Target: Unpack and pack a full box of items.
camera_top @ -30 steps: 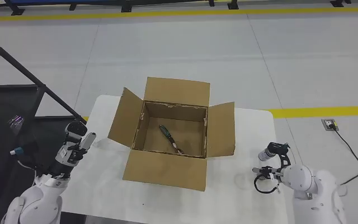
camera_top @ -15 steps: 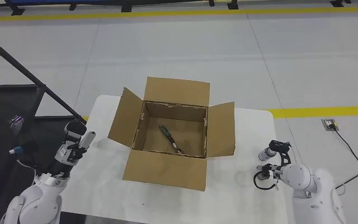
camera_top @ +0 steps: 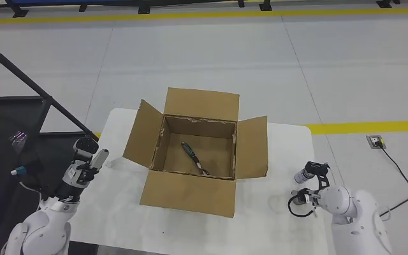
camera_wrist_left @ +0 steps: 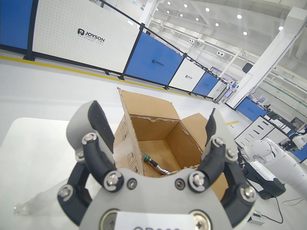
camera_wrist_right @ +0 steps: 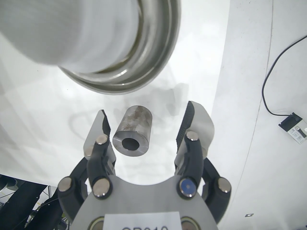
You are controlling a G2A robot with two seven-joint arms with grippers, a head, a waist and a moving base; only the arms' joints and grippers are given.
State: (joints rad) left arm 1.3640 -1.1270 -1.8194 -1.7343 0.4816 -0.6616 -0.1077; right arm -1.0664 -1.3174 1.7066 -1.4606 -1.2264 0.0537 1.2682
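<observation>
An open cardboard box (camera_top: 191,185) stands mid-table with all flaps folded out. Inside it lies a slim green-handled tool (camera_top: 194,159), also seen past the box wall (camera_wrist_left: 151,161). My left gripper (camera_wrist_left: 154,108) is open and empty, held off the box's left side (camera_top: 101,155) and facing the box. My right gripper (camera_wrist_right: 146,108) is open near the table's right front corner (camera_top: 301,199). A short steel cylinder with a bore (camera_wrist_right: 133,130) lies on the table between its fingers, untouched. A metal can (camera_wrist_right: 96,29) looms close beside it.
The white table (camera_top: 121,210) has open room in front of the box and at its left. A scrap of clear plastic (camera_wrist_left: 26,205) lies on the table near my left gripper. A black cable and a small plug box (camera_wrist_right: 292,126) lie on the floor beyond the right edge.
My right gripper has shifted slightly toward the table's near edge. The left gripper has not moved. The box and the tool have stayed put.
</observation>
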